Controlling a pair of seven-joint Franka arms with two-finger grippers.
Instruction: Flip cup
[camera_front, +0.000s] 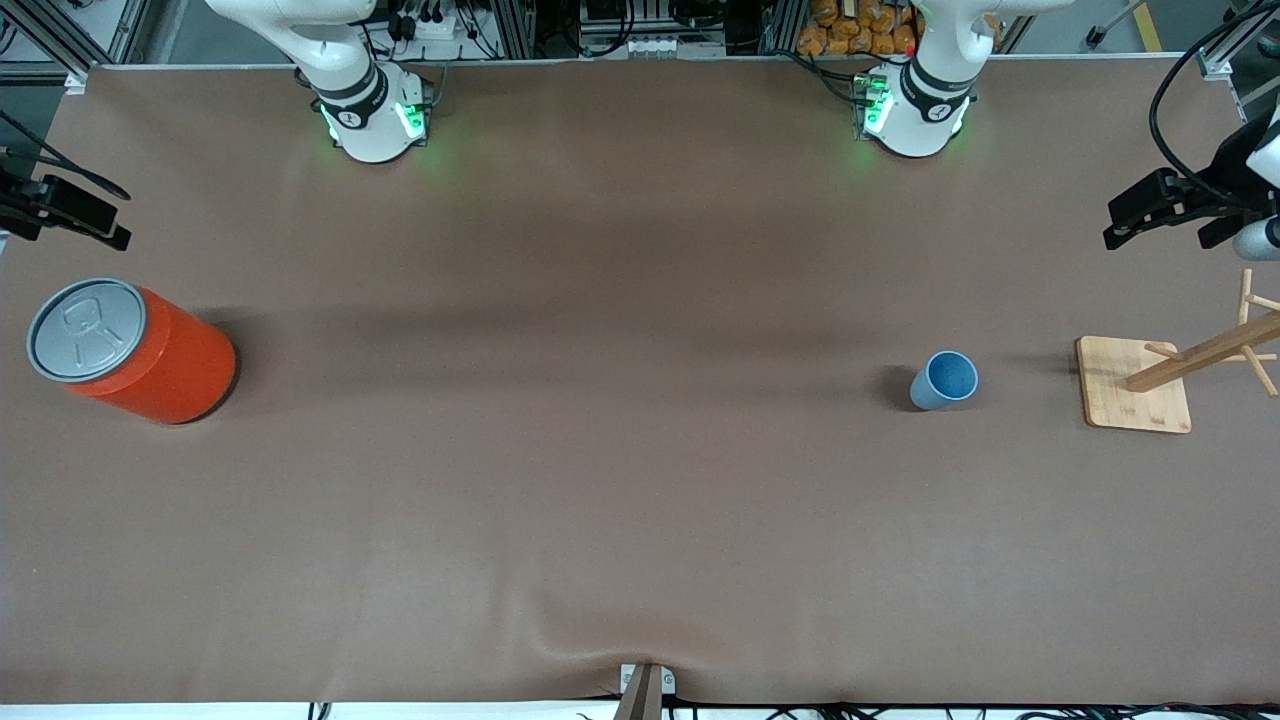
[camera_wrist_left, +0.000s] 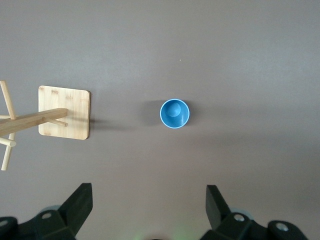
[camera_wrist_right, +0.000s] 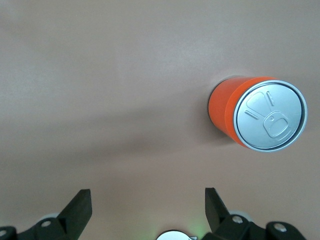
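Across a brown table (camera_front: 600, 480), seen from the front, the cup (camera_front: 943, 380) stands upright, mouth up, toward the left arm's end; at its 3 o'clock, near but apart, sits a wooden rack (camera_front: 1135, 385), and well off at 9 o'clock an orange can (camera_front: 135, 350) stands at the right arm's end. Both arms are drawn back from mid-table, the left gripper (camera_front: 1165, 205) hanging at the 2 o'clock edge of the view, the right gripper (camera_front: 65, 210) at the 10 o'clock edge. From the left wrist, the left gripper (camera_wrist_left: 149, 210) looks straight down with its jaws spread wide and holding nothing; the cup (camera_wrist_left: 174, 113) lies just past its 12 o'clock, the rack (camera_wrist_left: 65, 119) at the cup's 9 o'clock. From the right wrist, the right gripper (camera_wrist_right: 148, 210) waits equally wide and empty, the can (camera_wrist_right: 260, 114) at its 2 o'clock. Small, matte and handleless, the cup looks light, stiff and unlikely to slip; a pinch across its tapered wall near mid-height seems the surest hold for turning it over.
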